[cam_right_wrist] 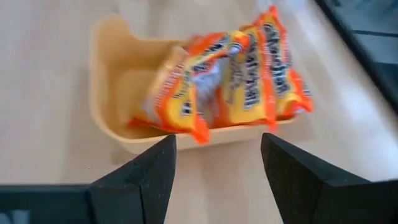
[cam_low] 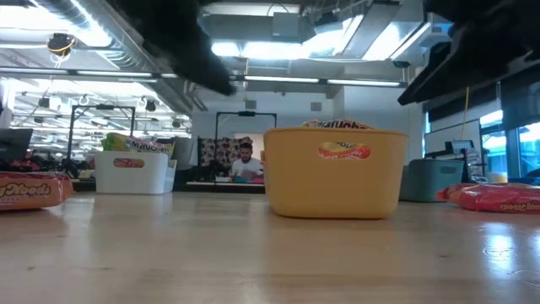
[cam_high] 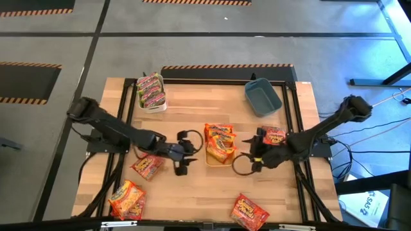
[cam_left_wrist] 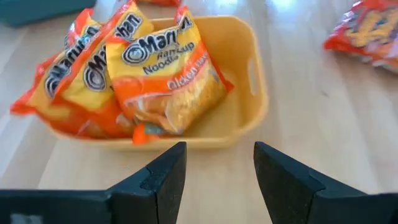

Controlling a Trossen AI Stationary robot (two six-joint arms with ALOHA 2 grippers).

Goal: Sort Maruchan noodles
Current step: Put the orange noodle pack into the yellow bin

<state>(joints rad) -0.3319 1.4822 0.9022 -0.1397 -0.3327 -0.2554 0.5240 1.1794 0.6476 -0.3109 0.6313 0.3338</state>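
A yellow bin [cam_high: 210, 160] stands at the table's middle with orange-yellow Maruchan noodle packets [cam_left_wrist: 165, 81] lying tilted in it. My left gripper [cam_left_wrist: 216, 177] is open and empty just left of the bin [cam_high: 186, 160]. My right gripper [cam_right_wrist: 217, 171] is open and empty just right of it [cam_high: 252, 156]. Both point slanting down at the bin. A white bin [cam_high: 151, 93] at the far left holds green-pink packets. Loose packets lie flat on the table: a red one [cam_high: 274, 135] by my right arm, another [cam_high: 148, 167] under my left arm, and three [cam_high: 126, 199] [cam_high: 249, 212] near the front edge.
A blue bin [cam_high: 262, 96] stands at the far right of the table. A black frame runs around the table's top [cam_high: 292, 109]. In the low view a person [cam_low: 245, 160] sits in the room far behind the table.
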